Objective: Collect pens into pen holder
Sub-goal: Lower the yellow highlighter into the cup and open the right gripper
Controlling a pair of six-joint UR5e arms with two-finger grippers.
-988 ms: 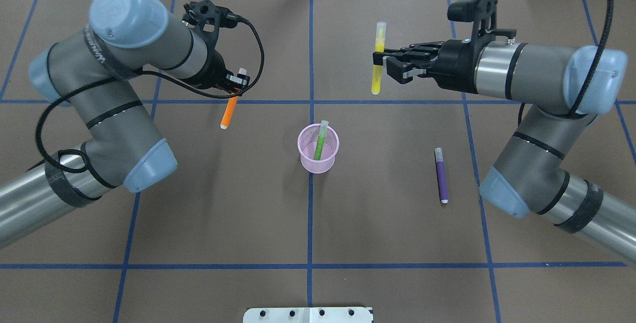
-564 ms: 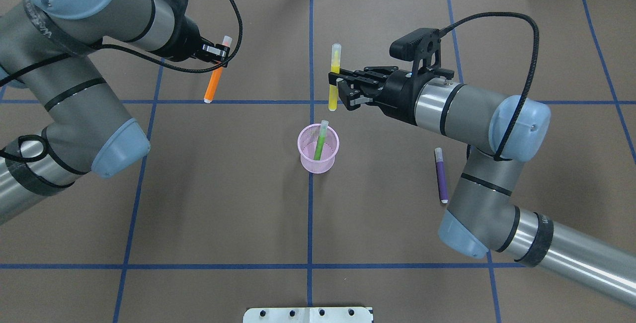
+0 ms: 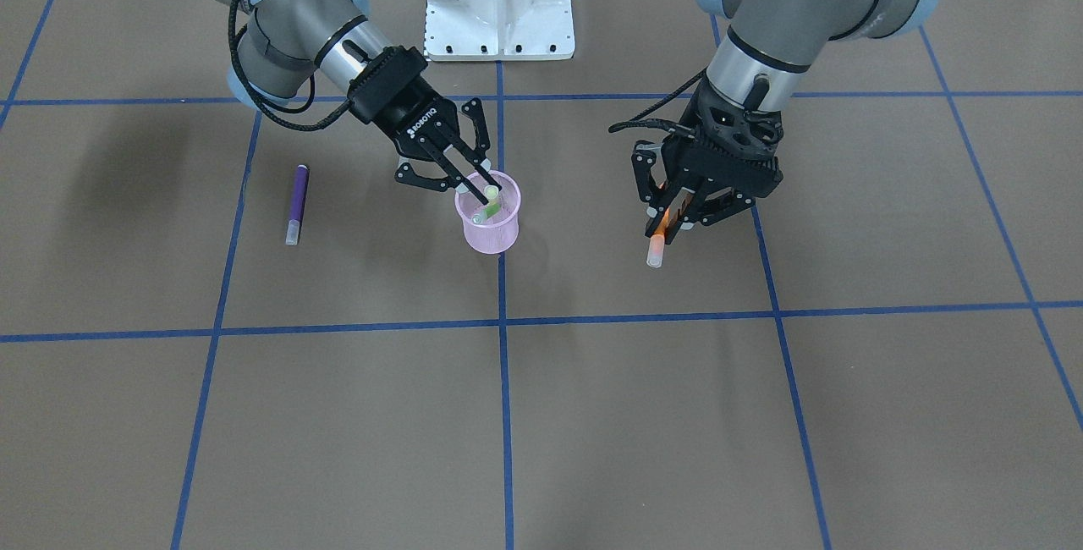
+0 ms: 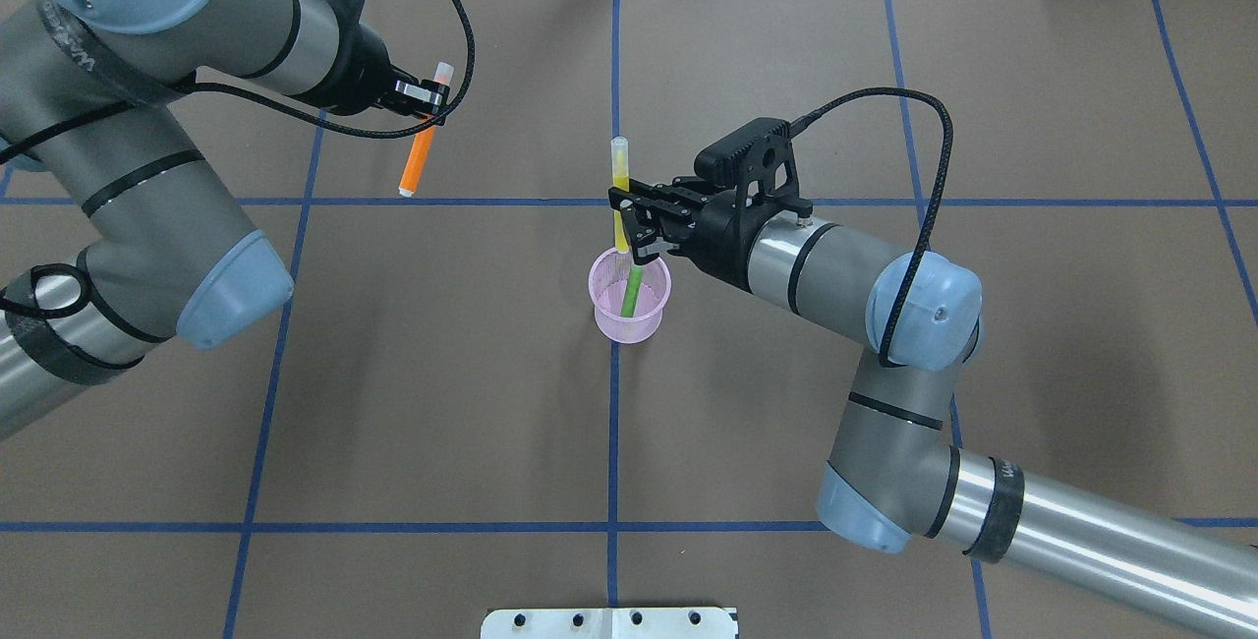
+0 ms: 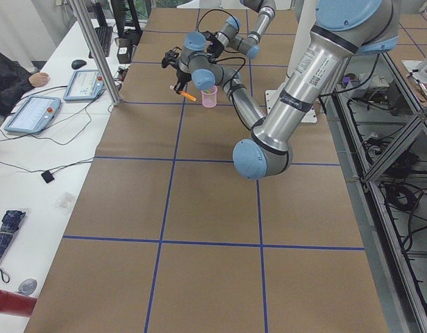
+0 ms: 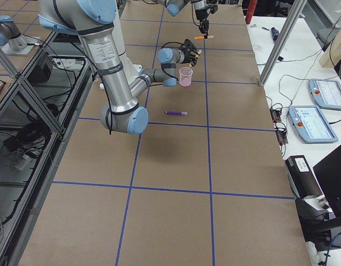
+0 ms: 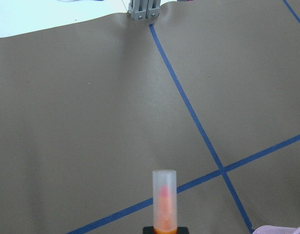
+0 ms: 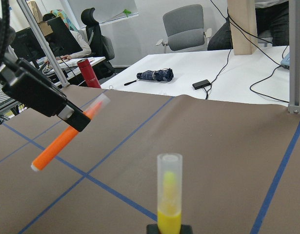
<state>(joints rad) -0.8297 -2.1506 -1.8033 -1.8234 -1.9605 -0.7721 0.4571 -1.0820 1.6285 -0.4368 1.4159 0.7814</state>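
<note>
Yellow pen poised at the cup: my right claw [image 4: 623,226] grips the yellow pen [image 4: 619,172] upright over the pen holder [image 4: 651,322].
Its lower end sits at the rim, beside the green pen [image 4: 630,293] leaning inside; I judge it best to centre, lower straight past the rim, then let go. My left claw [image 4: 425,111] clamps the orange pen [image 4: 417,163] aloft, well apart. The purple pen [image 3: 295,203] lies on the counter [image 3: 592,415].

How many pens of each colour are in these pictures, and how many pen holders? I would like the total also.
slim orange pen: 1
slim yellow pen: 1
slim green pen: 1
slim purple pen: 1
round pink wire-mesh pen holder: 1
Total: 5 things (4 pens, 1 holder)
</note>
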